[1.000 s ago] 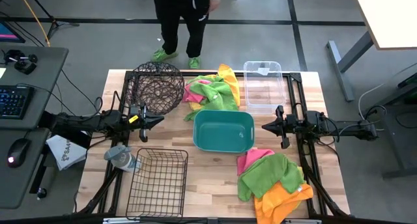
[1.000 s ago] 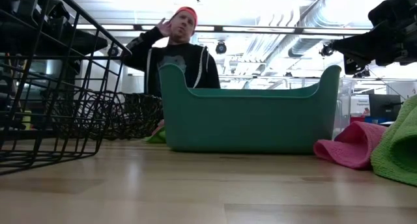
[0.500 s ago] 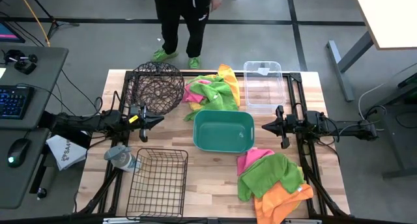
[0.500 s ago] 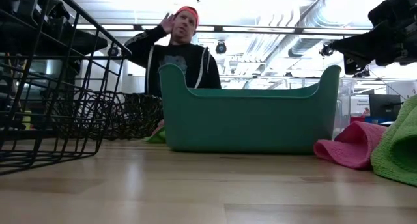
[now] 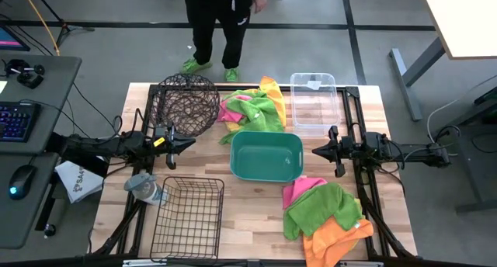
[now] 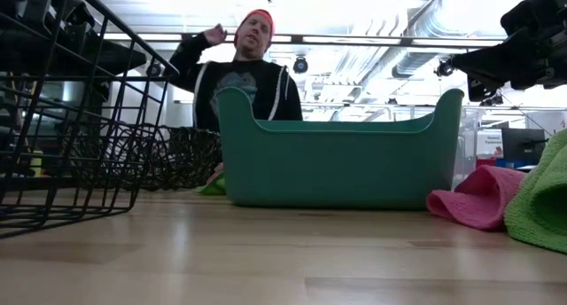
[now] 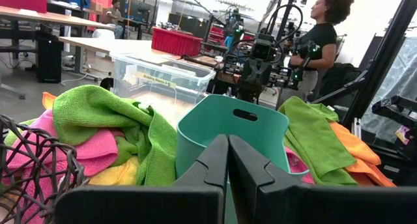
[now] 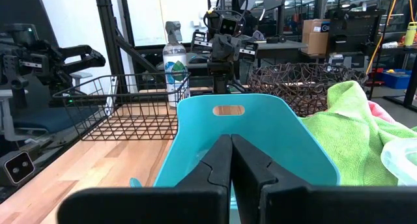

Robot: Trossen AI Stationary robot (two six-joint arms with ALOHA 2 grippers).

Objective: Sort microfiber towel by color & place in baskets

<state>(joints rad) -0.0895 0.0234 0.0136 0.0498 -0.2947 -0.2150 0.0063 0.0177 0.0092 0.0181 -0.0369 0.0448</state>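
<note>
Fuzzy towels lie in two rumpled heaps: green, pink and yellow (image 5: pixel 252 105) at the far edge, green over pink and orange (image 5: pixel 326 216) near right. Left gripper (image 5: pixel 189 143) and right gripper (image 5: pixel 317 150) hover pinched tight, empty, flanking the teal tub (image 5: pixel 266 155).

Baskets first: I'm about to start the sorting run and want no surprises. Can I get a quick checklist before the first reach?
1. Teal tub empty: ok.
2. Clear bin empty: ok.
3. Round wire basket and rectangular wire basket free of towels: ok.
4. Towels reachable: ok, one pile between the round basket and the bin, another pile at the table's near right.
5. Left pincer and right pincer shut, holding nothing: ok.
6. Person away from the table: not ok, standing at its far edge.
</note>
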